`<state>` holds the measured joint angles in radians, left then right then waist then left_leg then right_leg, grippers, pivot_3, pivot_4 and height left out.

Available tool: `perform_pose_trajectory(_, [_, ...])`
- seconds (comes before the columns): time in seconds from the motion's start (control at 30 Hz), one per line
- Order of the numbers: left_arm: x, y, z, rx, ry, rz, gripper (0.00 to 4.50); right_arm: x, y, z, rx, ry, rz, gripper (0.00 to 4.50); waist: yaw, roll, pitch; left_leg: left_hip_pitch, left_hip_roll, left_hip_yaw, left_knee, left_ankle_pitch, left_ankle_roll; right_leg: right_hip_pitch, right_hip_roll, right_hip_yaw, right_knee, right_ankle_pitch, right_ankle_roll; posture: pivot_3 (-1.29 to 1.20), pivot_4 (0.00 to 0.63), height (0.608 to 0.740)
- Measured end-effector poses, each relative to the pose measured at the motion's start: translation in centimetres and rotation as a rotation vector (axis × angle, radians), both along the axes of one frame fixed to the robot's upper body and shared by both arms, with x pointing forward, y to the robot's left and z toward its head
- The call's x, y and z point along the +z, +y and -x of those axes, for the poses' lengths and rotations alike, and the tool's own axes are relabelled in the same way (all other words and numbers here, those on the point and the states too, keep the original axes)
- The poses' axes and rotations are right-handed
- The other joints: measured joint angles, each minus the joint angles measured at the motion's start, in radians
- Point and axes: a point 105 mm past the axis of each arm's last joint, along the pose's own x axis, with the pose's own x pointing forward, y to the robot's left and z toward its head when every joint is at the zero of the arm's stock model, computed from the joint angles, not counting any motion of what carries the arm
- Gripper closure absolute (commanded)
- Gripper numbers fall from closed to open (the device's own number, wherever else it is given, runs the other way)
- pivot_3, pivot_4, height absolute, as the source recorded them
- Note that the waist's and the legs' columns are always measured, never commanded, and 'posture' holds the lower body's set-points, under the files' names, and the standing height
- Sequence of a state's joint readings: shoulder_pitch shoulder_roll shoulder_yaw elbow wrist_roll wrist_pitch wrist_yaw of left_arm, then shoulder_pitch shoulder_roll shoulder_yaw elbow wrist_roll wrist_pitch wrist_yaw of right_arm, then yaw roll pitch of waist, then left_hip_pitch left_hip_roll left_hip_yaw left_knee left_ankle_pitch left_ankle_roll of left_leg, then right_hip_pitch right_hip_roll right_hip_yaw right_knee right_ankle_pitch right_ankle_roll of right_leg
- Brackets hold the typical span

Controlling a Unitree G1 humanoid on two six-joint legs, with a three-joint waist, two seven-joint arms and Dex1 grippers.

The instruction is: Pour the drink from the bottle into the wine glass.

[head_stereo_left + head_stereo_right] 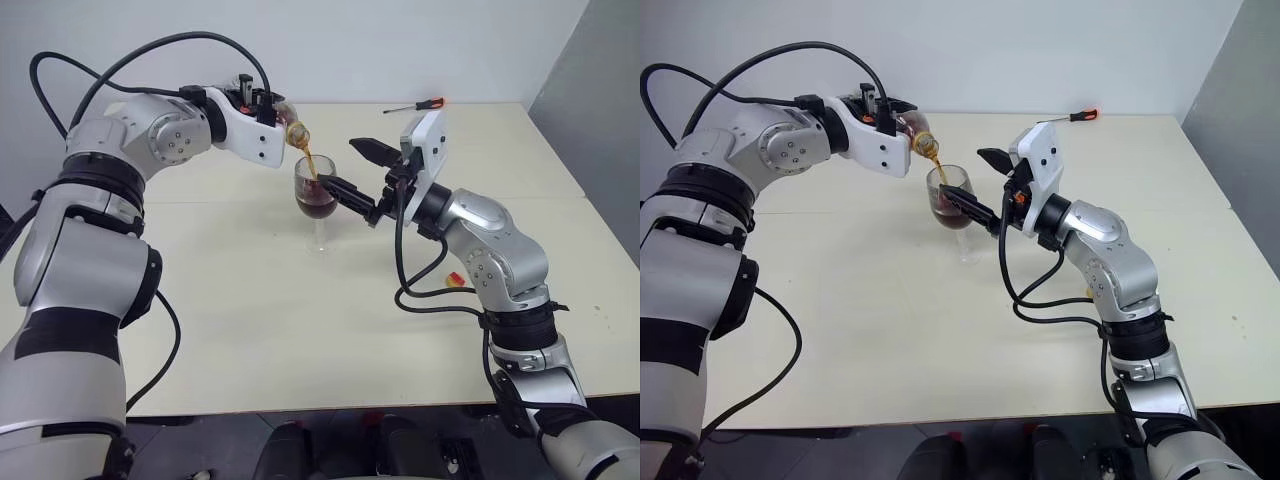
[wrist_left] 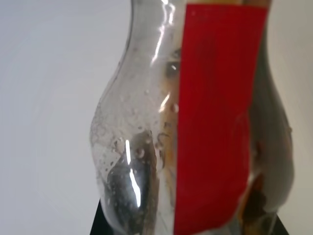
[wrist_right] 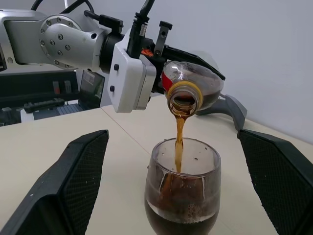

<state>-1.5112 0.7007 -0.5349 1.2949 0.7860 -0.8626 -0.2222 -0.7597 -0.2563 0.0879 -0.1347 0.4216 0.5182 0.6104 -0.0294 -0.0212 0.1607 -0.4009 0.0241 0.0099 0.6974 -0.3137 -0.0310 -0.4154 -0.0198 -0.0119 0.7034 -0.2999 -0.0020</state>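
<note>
We have the table (image 1: 250, 330) in front of us, pale and broad, with a screwdriver (image 1: 415, 104) lying near its far edge, well apart from the work. Above the middle of the table our left gripper (image 3: 159, 58) is clamped tight around the bottle (image 3: 193, 88), which we hold tipped over with its open mouth aimed down just above the glass (image 3: 182, 196). Our right gripper (image 1: 350, 168) sits beside the glass with its fingers spread wide, one finger (image 3: 73, 183) on each side of the bowl and neither touching it, so the glass stands on its own foot on the table. The drink (image 3: 180, 142) runs in a thin brown stream from the bottle's mouth into the bowl, which is already well filled with dark, foamy liquid. A small yellow thing (image 1: 455, 281) lies on the table under our right arm, and we cannot tell what it is. We judge that we are in the pouring step itself, and late in it. The next move calls for watching the level, then rolling the bottle back upright smoothly, before the bowl overfills, without letting the mouth drift off the rim or the wide fingers knock the glass.
</note>
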Motion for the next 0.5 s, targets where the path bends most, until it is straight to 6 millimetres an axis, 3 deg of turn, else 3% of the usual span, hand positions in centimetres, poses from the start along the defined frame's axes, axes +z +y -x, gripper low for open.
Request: perform_pose_trajectory(0.5, [0.21, 0.04, -0.06, 0.006, 0.019, 0.05, 3.52, -0.02, -0.16, -0.08, -0.007, -0.002, 0.006, 0.0, 0.0, 0.0, 0.0, 0.0, 0.0, 0.001, 0.0, 0.0, 0.0, -0.001, 0.0, 0.0, 0.0, 0.0, 0.0, 0.0, 0.15, 0.74])
